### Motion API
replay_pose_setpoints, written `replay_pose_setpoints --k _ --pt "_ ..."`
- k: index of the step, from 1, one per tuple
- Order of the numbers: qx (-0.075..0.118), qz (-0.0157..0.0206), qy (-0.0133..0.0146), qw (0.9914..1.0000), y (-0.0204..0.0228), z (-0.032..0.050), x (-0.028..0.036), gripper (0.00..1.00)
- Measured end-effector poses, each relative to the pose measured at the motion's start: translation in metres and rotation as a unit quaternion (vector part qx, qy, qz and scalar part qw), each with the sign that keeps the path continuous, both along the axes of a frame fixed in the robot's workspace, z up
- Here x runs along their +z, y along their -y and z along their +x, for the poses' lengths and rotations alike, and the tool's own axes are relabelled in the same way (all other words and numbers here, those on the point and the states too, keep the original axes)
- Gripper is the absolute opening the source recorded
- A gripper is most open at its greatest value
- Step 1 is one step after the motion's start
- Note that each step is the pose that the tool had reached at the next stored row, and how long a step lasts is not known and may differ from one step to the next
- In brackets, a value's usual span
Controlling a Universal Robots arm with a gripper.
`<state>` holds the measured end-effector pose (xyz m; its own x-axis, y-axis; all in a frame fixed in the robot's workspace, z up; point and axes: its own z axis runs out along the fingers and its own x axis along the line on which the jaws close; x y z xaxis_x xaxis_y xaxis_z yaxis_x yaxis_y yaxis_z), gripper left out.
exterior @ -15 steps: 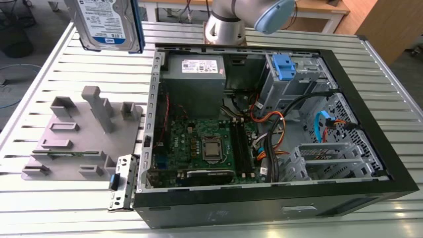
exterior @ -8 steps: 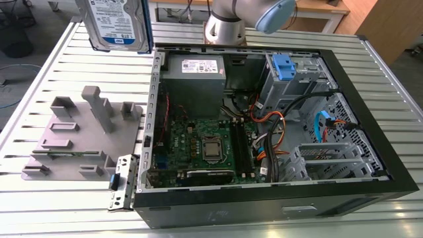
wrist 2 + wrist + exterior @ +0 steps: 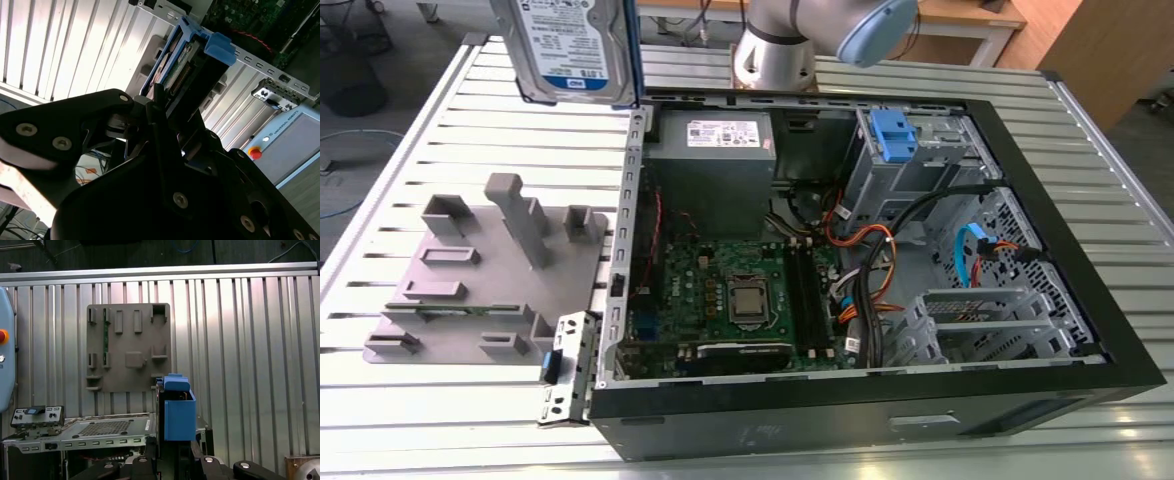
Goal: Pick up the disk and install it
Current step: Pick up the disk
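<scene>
The disk (image 3: 574,50), a silver drive with a white-and-blue label in a blue carrier frame, hangs upright high above the table, just off the far corner of the open computer case (image 3: 1067,300) on the exterior view's left. In the second wrist view my black gripper (image 3: 167,107) is shut on the disk (image 3: 187,62), its fingers clamped on the upper end. The first wrist view shows the disk's blue carrier end (image 3: 178,415) sticking down out of the gripper (image 3: 175,455).
Inside the case are a motherboard (image 3: 720,290), a grey power supply (image 3: 714,135), cables and a drive cage with a blue latch (image 3: 891,135). A grey fixture plate (image 3: 480,270) lies on the slatted table beside the case. The arm's base (image 3: 781,50) stands behind it.
</scene>
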<state>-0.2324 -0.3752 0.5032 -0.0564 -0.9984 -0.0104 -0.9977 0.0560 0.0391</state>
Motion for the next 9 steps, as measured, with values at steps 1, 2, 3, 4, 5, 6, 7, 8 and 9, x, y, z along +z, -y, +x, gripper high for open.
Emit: replay_pose_setpoints --k 1,2,3,4,5,6,7,8,9 --pt "0.000 0.0000 0.0000 1.00000 0.0000 0.0019 0.0000 0.35" --pt "0.000 0.0000 0.0000 1.00000 0.0000 0.0037 -0.0001 0.35" --pt "0.000 0.0000 0.0000 1.00000 0.0000 0.0055 0.0000 0.35" --pt "0.000 0.0000 0.0000 1.00000 0.0000 0.0072 0.0000 0.35" --pt "0.000 0.0000 0.0000 1.00000 0.0000 0.0090 0.0000 0.35" --pt "0.000 0.0000 0.0000 1.00000 0.0000 0.0107 0.0000 0.35" --pt "0.000 0.0000 0.0000 1.00000 0.0000 0.0123 0.0000 0.35" --pt "0.000 0.0000 0.0000 1.00000 0.0000 0.0139 0.0000 0.35" --pt "0.000 0.0000 0.0000 1.00000 0.0000 0.0155 0.0000 0.35"
